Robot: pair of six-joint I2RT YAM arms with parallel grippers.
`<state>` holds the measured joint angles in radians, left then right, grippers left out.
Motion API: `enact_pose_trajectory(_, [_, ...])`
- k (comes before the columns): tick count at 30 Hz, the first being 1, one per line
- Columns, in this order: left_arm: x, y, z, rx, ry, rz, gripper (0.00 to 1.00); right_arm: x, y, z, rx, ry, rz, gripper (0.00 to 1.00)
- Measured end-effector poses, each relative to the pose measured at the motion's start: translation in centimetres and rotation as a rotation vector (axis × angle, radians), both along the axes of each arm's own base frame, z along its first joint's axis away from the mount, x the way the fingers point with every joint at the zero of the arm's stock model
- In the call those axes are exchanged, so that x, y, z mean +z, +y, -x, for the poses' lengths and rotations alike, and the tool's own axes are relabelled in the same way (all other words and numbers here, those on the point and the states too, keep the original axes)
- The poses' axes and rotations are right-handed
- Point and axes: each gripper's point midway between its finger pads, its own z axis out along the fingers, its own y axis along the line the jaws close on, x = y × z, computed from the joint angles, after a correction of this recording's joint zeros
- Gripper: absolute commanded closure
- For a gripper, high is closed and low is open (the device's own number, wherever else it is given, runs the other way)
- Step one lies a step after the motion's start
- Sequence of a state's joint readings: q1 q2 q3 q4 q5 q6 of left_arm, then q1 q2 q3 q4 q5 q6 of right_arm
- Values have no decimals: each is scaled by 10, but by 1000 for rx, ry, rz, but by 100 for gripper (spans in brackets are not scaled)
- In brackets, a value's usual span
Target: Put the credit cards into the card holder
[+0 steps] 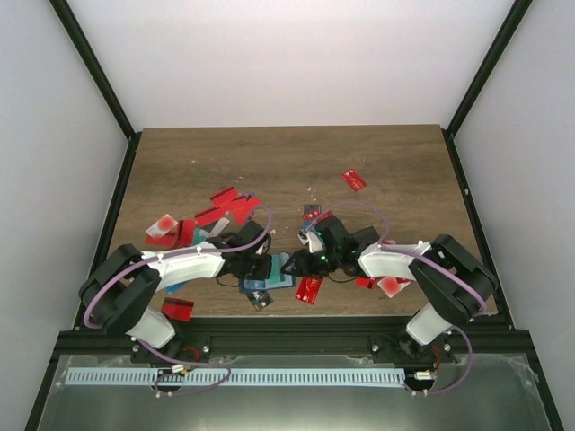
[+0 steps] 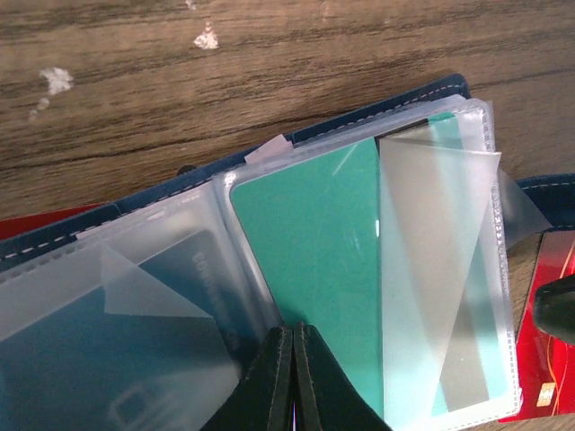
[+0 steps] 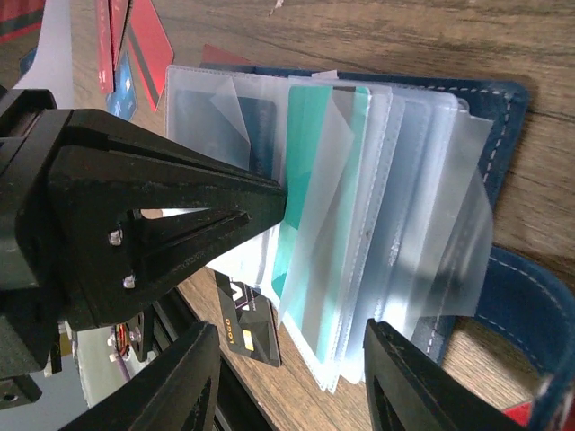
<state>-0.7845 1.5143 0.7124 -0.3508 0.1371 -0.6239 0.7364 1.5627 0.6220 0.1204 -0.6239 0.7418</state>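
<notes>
Closest to the lens, at the bottom edge of the left wrist view: the left hand (image 2: 294, 346), two black fingers pressed together with no gap, tips resting on the clear pockets of the card holder (image 2: 359, 117). Unclear from here: any film pinched between them or none.

Lies open on the wooden counter (image 2: 269, 54), just ahead of both arms and close to the near edge. Navy cover with pale stitching, soft and leather-like, showing only as a thin rim around a fan of frosted plastic pockets. Left to right in that view:
- a milky pocket with a dark bluish card dim behind it, print too blurred to read
- a pocket holding a flat teal card (image 2: 305, 233), glossy, with rounded corners
- a loose translucent flap lifted over the right part
- a sliver of red card (image 2: 548, 296) on the counter, cut off by the frame

In the right wrist view, the left hand's black wedge at left, its point against the pockets. Then the teal card mid-fan and the navy cover at far right. Right hand (image 3: 292, 332) open, fingers apart on either side of the pockets' lower edge, gripping nothing. Small black card (image 3: 244, 330) with a light logo under the pockets, partly hidden.

From above, loose credit cards (image 1: 225, 202), mostly red, thin and flat, strewn left of and beyond the arms. One lone red card (image 1: 354, 180) further right. Holder partly hidden there beneath both hands.
</notes>
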Motion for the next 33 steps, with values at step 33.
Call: enact_pose_trajectory(33, [3, -8, -2, -7, -12, 41, 96, 5, 27, 3, 74, -1, -35, 55])
